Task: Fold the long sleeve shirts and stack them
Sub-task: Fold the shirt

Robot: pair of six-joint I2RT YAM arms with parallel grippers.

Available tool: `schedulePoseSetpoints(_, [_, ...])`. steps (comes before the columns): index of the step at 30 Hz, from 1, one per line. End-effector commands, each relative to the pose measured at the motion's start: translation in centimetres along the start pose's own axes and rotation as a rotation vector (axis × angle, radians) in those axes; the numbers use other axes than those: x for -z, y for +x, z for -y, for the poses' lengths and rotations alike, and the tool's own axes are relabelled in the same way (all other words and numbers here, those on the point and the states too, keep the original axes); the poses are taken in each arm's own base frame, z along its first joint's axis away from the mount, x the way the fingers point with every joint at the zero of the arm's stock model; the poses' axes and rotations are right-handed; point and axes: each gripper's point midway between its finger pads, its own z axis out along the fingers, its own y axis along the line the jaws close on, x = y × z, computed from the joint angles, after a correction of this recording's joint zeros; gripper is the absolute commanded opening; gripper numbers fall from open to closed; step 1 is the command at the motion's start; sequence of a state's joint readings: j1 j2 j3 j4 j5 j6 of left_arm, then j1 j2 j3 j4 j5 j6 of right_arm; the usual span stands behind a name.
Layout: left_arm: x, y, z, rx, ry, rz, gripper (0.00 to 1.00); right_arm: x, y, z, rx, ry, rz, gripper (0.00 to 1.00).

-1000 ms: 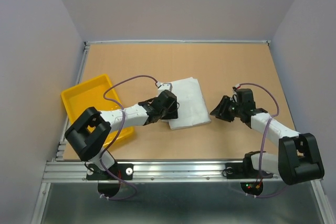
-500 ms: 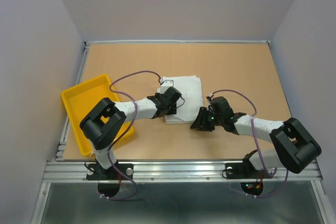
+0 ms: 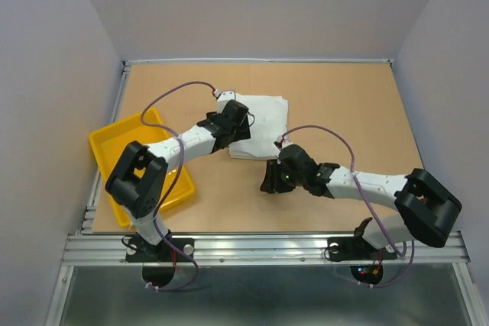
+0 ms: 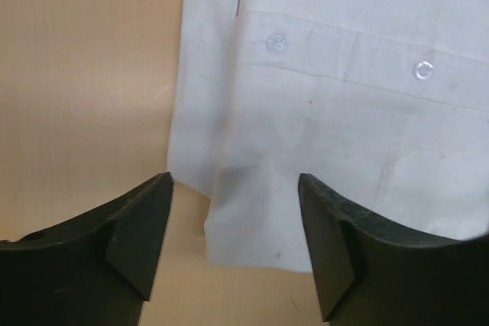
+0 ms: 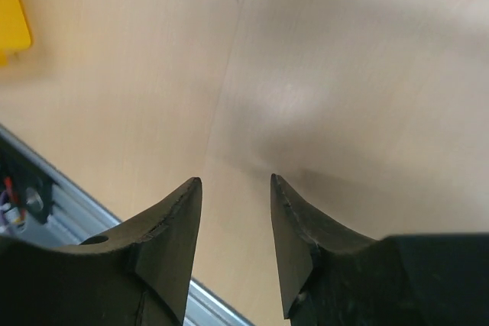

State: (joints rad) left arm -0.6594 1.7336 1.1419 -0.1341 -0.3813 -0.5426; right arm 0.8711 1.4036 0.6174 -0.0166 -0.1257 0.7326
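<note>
Top view: 1 long sleeve shirt point(image 3: 263, 124) is seen folded into a compact, near-square packet on the table point(image 3: 344, 89), right of the yellow tray point(image 3: 114, 146). No clear long axis can be told. The left gripper point(image 3: 233, 124) is placed over the packet's left edge; the right gripper point(image 3: 267, 179) is held over bare board just near of it.

Left wrist view: the jaws are spread wide and empty, with a packet corner framed between them. The button strip point(image 4: 344, 62) is seen running across the view; the collar is not shown.

Right wrist view: the jaws are part-open, with nothing held.

Folding is judged complete. Next, a grip on the packet's edge is called for so it can be moved for stacking.
</note>
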Motion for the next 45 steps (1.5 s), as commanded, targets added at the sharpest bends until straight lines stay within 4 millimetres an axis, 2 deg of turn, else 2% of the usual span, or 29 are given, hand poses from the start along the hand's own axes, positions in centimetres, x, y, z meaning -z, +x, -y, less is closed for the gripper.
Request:
schedulePoseSetpoints(1, [3.9, 0.3, 0.1, 0.113, 0.095, 0.008, 0.92, 2.6, -6.2, 1.1, 0.194, 0.181, 0.194, 0.47])
schedulePoseSetpoints(2, [5.3, -0.1, 0.4, 0.205, 0.140, 0.023, 0.98, 3.1, -7.5, 0.9, 0.214, 0.202, 0.227, 0.47])
schedulePoseSetpoints(3, [5.3, 1.9, 0.2, 0.243, 0.177, -0.010, 0.99, 3.5, -8.2, 1.9, 0.232, 0.266, 0.249, 0.49])
schedulePoseSetpoints(4, [6.8, 1.3, 0.5, 0.307, 0.233, 0.013, 0.99, 3.8, -9.1, 2.5, 0.259, 0.300, 0.266, 0.49])
schedulePoseSetpoints(5, [6.6, 3.5, -0.4, 0.351, 0.233, -0.016, 0.99, 4.2, -10.1, 2.5, 0.266, 0.319, 0.288, 0.51])
schedulePoseSetpoints(6, [7.2, 3.1, 0.7, 0.462, 0.303, -0.008, 0.99, 4.4, -10.7, 2.9, 0.275, 0.343, 0.300, 0.55])
schedulePoseSetpoints(7, [8.0, 2.9, 0.9, 0.526, 0.341, 0.003, 0.99, 4.6, -11.2, 3.1, 0.279, 0.355, 0.307, 0.58])
schedulePoseSetpoints(8, [7.7, 4.3, 0.2, 0.561, 0.336, -0.015, 0.99, 4.8, -11.5, 3.1, 0.283, 0.358, 0.315, 0.62])
schedulePoseSetpoints(10, [7.7, 3.9, 0.2, 0.654, 0.348, 0.006, 0.99, 5.4, -12.2, 2.9, 0.283, 0.364, 0.341, 0.72])
schedulePoseSetpoints(12, [7.3, 3.8, 0.2, 0.679, 0.345, 0.015, 0.99, 5.8, -12.0, 2.9, 0.280, 0.362, 0.346, 0.79])
schedulePoseSetpoints(15, [6.1, 3.8, 0.1, 0.715, 0.306, 0.021, 0.99, 6.5, -11.6, 2.9, 0.276, 0.344, 0.358, 0.82])
schedulePoseSetpoints(21, [3.7, 4.4, 0.5, 0.756, 0.279, 0.022, 0.94, 8.2, -11.0, 3.0, 0.257, 0.315, 0.396, 0.83])
schedulePoseSetpoints(26, [1.6, 6.0, 0.8, 0.764, 0.241, -0.029, 0.87, 9.0, -10.7, 3.2, 0.251, 0.308, 0.419, 0.83])
schedulePoseSetpoints(33, [0.2, 7.3, 0.7, 0.748, 0.214, -0.056, 0.68, 9.4, -10.8, 3.4, 0.262, 0.314, 0.430, 0.83])
schedulePoseSetpoints(34, [0.1, 7.5, 0.7, 0.741, 0.209, -0.059, 0.60, 9.4, -10.8, 3.5, 0.272, 0.319, 0.429, 0.83])
schedulePoseSetpoints(35, [0.0, 7.8, 0.5, 0.736, 0.203, -0.063, 0.56, 9.4, -10.8, 3.5, 0.278, 0.322, 0.429, 0.83])
schedulePoseSetpoints(36, [-0.1, 7.9, 0.4, 0.732, 0.198, -0.061, 0.44, 9.4, -10.9, 3.5, 0.284, 0.326, 0.427, 0.83])
schedulePoseSetpoints(38, [-0.3, 8.2, 0.1, 0.718, 0.187, -0.060, 0.31, 9.3, -10.9, 3.6, 0.309, 0.330, 0.419, 0.83])
schedulePoseSetpoints(39, [-0.3, 8.2, 0.1, 0.709, 0.184, -0.059, 0.20, 9.2, -10.8, 3.3, 0.326, 0.317, 0.407, 0.83])
schedulePoseSetpoints(42, [-0.2, 8.3, 0.2, 0.666, 0.192, -0.067, 0.07, 8.6, -10.5, 3.2, 0.410, 0.305, 0.365, 0.83])
schedulePoseSetpoints(45, [0.3, 7.7, 0.5, 0.587, 0.193, -0.072, 0.05, 8.2, -10.6, 2.8, 0.514, 0.294, 0.332, 0.83])
